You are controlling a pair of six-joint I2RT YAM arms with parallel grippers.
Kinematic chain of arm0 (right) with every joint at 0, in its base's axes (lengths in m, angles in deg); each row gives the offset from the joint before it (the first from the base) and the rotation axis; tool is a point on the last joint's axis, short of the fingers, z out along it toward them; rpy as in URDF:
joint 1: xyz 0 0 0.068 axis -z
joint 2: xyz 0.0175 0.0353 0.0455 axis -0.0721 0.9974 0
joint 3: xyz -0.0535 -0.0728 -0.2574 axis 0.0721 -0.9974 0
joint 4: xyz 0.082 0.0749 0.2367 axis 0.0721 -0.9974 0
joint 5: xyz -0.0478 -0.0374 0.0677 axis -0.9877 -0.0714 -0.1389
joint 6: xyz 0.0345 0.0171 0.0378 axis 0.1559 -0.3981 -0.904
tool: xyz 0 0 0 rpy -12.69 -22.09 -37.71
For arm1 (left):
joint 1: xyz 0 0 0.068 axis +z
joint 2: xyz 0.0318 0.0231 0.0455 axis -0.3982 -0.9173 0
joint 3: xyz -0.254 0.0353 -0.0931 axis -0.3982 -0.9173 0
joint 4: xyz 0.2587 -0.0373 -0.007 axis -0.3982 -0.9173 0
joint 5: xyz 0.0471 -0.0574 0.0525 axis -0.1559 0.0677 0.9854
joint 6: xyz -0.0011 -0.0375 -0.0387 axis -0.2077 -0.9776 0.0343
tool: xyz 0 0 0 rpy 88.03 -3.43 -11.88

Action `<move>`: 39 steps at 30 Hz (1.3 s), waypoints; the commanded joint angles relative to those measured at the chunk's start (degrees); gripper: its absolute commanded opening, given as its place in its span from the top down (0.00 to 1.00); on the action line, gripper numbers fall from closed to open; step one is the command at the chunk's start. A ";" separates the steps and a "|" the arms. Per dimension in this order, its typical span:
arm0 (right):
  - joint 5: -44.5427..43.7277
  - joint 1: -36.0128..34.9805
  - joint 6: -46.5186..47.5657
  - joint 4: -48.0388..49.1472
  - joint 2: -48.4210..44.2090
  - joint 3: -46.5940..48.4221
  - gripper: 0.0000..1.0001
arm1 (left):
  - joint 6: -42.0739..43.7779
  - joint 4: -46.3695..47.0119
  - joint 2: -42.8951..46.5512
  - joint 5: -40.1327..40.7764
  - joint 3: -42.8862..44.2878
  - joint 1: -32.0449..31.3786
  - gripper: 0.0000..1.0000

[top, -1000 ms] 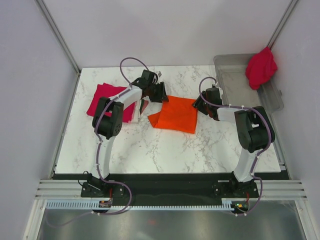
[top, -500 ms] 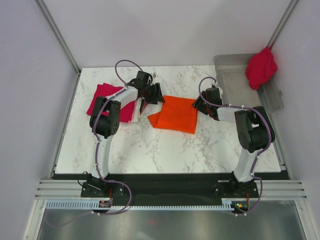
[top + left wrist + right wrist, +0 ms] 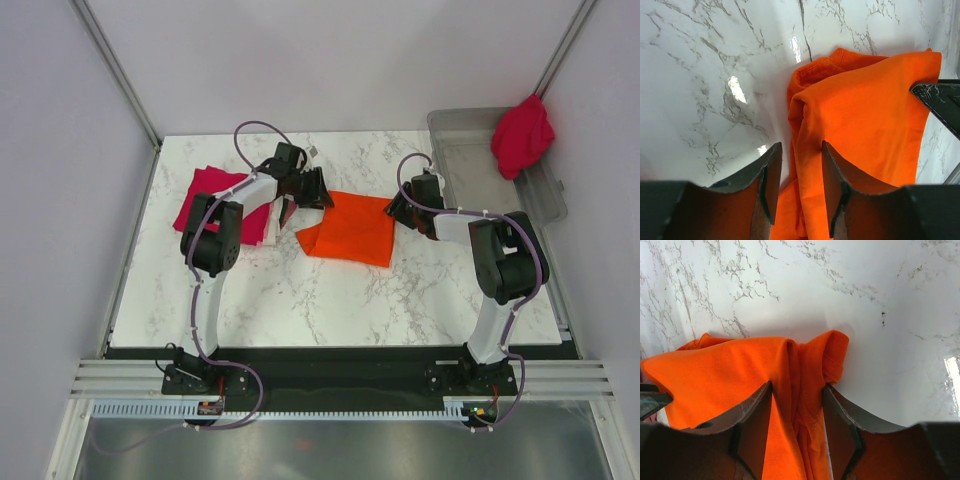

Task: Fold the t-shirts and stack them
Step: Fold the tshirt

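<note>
Your orange t-shirt (image 3: 350,228) lies folded mid-table. Left gripper (image 3: 799,192) and right gripper (image 3: 797,427) each straddle an opposite edge, apparently pinching cloth. Crimson shirts (image 3: 205,195) sit by the left edge.

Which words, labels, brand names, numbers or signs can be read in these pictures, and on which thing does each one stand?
None can be read.
orange t-shirt: plain cloth, no print or label showing in any view.
crimson t-shirts and the crimson shirt on the grey plastic bin: plain, no text.
marble table: only grey veins.
arm bases: small fittings at the near edge, too small to tell whether they bear text.
</note>
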State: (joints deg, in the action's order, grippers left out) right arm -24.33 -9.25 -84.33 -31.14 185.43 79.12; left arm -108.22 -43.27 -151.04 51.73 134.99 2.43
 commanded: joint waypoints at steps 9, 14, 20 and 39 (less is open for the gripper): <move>2.25 -0.23 2.07 -1.86 1.42 2.49 0.74 | -0.14 -0.33 1.18 -1.76 0.52 0.12 0.84; 4.97 -1.38 3.48 -3.36 2.12 4.69 0.74 | -0.75 -0.33 4.96 0.26 -3.26 1.52 0.59; 7.26 -3.57 4.27 -4.59 4.32 7.94 0.74 | -1.11 1.87 9.01 1.06 -9.77 2.58 0.38; 8.23 -4.37 4.62 -4.86 4.76 7.94 0.74 | -4.36 5.65 7.52 1.94 -13.99 3.81 0.42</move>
State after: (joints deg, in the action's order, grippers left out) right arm -16.85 -13.58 -80.60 -36.03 189.78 86.12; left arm -111.48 -38.48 -144.00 52.74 121.85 5.82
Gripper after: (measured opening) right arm 0.265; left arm 0.592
